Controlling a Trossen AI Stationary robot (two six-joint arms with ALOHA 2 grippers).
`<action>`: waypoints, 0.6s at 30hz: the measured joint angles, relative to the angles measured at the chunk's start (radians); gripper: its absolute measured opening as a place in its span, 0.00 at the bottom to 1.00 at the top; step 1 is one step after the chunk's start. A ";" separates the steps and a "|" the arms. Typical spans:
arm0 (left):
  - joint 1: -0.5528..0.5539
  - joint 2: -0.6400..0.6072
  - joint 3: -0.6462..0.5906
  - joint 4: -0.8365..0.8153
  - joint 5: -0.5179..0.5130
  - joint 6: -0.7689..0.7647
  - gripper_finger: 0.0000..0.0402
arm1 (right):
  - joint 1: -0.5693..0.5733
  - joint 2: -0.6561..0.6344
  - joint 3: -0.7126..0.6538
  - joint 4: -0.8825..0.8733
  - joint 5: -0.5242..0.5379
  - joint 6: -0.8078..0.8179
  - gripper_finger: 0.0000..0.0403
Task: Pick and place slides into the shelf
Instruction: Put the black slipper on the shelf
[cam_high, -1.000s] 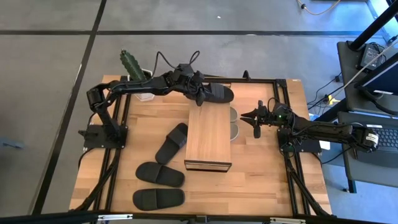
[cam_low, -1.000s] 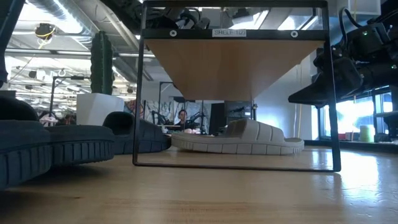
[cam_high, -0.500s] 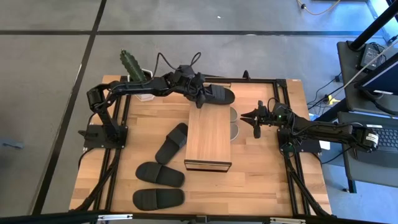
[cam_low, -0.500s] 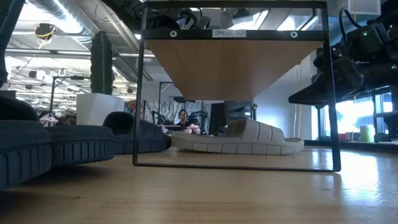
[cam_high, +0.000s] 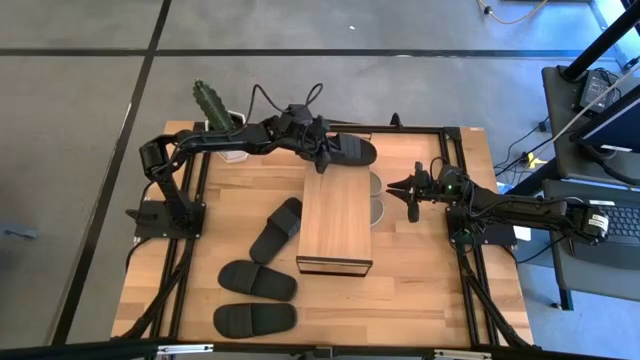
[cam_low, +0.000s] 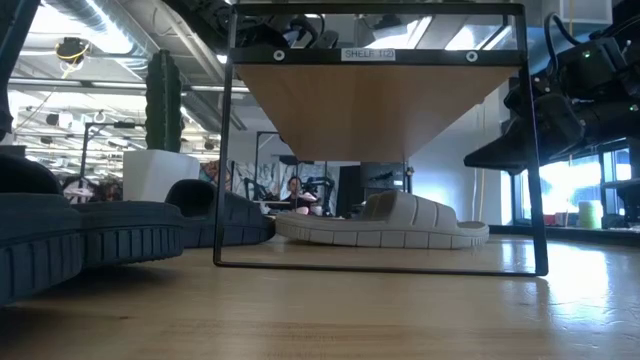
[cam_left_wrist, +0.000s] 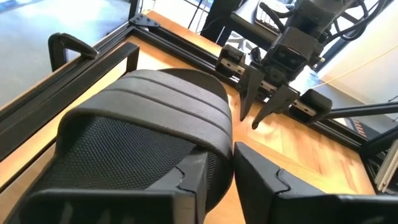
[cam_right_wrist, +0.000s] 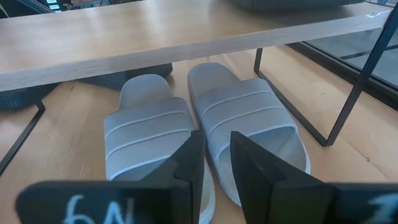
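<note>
My left gripper (cam_high: 322, 150) is shut on a black slide (cam_high: 348, 151) at the far end of the shelf (cam_high: 335, 222), a low stand with a light plank top. Whether that slide touches the plank, I cannot tell. Two beige slides (cam_right_wrist: 149, 134) (cam_right_wrist: 249, 118) lie side by side on the table under the shelf, their soles down. My right gripper (cam_high: 395, 186) hovers level just right of the shelf, pointing at them, open by a narrow gap and touching nothing. Three more black slides (cam_high: 275, 228) (cam_high: 258, 280) (cam_high: 255, 318) lie flat on the table left of the shelf. My left gripper pinches the black slide by the side rim of its sole (cam_left_wrist: 225, 167), just behind the wide strap (cam_left_wrist: 155, 115). One finger (cam_left_wrist: 189, 180) lies on the mesh footbed and the other (cam_left_wrist: 261, 177) outside the rim. The fingers come slanting down from the table's left.
A cactus in a white pot (cam_high: 215, 110) stands at the table's far left corner beside my left arm. A dark metal frame (cam_high: 455, 170) edges the table. Bare wood lies right of the shelf and near its front end (cam_high: 420, 280).
</note>
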 joint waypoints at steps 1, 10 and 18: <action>0.000 0.000 0.000 -0.004 0.000 0.000 0.19 | 0.000 0.000 0.000 -0.001 0.000 0.000 0.20; 0.000 0.000 0.000 -0.005 0.010 -0.001 0.37 | 0.000 0.000 0.000 -0.001 0.000 0.000 0.20; 0.000 0.000 0.000 -0.009 0.020 -0.026 0.41 | 0.000 0.000 0.000 -0.001 0.000 0.000 0.20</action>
